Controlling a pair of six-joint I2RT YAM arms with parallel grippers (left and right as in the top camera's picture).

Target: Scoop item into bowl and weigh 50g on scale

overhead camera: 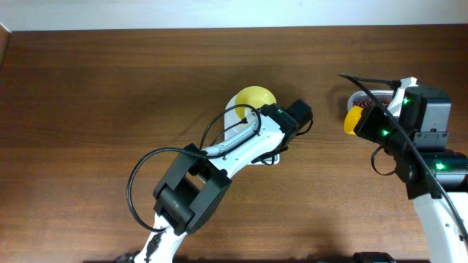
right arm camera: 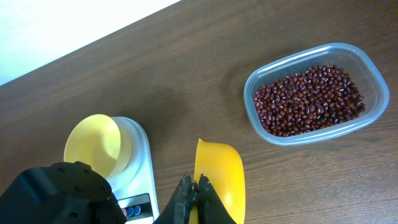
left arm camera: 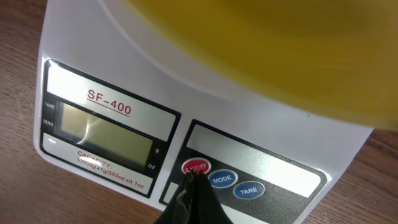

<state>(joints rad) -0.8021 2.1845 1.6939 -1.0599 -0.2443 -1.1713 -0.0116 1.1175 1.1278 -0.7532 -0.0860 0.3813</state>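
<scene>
small dark reddish-brown beans (right arm camera: pixel 308 99) lie heaped in a clear rectangular plastic tub (right arm camera: pixel 380 93), upper right of the right wrist view. the round pale-yellow plastic bowl (right arm camera: pixel 96 149) sits on the flat white digital scale (right arm camera: pixel 143 171), lower left. my right gripper (right arm camera: pixel 195 188) clenches the yellow plastic scoop (right arm camera: pixel 219 174); my left gripper (left arm camera: pixel 194 182), pinched closed, touches the scale's red button (left arm camera: pixel 198 165).

Bright even light, blurry near bowl (left arm camera: pixel 261 56)

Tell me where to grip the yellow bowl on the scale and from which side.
Pinch the rim of the bowl from above, one finger inside, one outside: it stands upright and empty on the scale. Take the edge away from the buttons, where the left gripper is.
</scene>
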